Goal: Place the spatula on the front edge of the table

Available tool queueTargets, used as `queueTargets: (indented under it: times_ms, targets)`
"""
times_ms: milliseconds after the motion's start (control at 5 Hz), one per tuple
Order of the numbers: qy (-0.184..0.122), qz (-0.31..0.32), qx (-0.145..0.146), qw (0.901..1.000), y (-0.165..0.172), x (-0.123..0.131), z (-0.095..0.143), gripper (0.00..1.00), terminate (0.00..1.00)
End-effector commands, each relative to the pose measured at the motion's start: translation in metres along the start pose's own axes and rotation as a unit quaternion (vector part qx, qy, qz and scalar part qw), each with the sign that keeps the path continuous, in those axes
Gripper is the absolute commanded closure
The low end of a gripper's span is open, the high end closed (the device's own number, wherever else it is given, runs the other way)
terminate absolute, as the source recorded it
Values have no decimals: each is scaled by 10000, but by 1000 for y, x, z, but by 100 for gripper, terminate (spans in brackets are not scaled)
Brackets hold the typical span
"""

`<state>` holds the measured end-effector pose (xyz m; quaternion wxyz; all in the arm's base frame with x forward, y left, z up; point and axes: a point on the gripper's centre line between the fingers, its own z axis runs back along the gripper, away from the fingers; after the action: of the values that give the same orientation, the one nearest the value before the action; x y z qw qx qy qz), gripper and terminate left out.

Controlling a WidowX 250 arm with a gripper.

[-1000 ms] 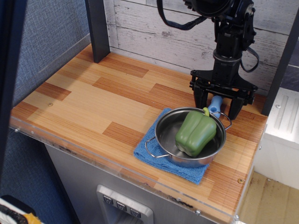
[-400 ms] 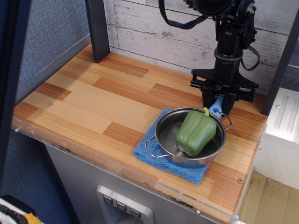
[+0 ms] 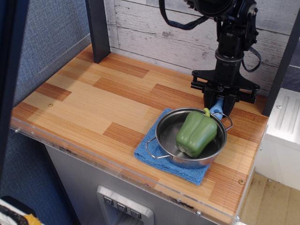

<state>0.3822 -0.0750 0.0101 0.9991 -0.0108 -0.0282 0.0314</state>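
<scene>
I find the black gripper point(image 3: 218, 102) at the right of the frame, just above the far rim of the round steel pot point(image 3: 191, 137). Its fingers are drawn together and clamped on the light-blue handle of the small spatula point(image 3: 217, 106), which shows between them. Only that piece of handle is visible; the rest is hidden behind the pot rim and the gripper, so I cannot tell whether the utensil rests on the counter or is lifted clear.

The pot sits on a folded blue cloth point(image 3: 154, 154) and holds a green bell pepper point(image 3: 196, 133). The counter point(image 3: 84, 103), of light and reddish-brown striped planks with a clear acrylic rim, is bare across the left and centre of the frame.

In my judgement the step in hand is the grasp, with the carry not yet made. The next move calls for a straight lift high enough to clear the pot rim and its looped wire handle, then travel toward the lower edge of the frame, setting the spatula down on the strip of planks along the acrylic rim.

No brand, label or legible writing is visible anywhere.
</scene>
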Motion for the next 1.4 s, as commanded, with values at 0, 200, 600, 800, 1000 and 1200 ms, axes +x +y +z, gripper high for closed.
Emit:
queueTargets:
  times_ms: [0, 200, 600, 800, 1000, 1200]
  targets:
    - [-1080, 255, -124, 9937, -2, 10, 65, 100, 0]
    - [-1298, 421, -302, 9902, 6, -2, 78, 100, 0]
    - [-579, -541, -314, 9964, 41, -47, 122, 100, 0]
    - [-352, -799, -226, 9959, 70, -67, 130, 100, 0]
    - [-117, -609, 61, 9981, 95, -82, 123, 100, 0]
    - [252, -341, 268, 9987, 109, -92, 102, 100, 0]
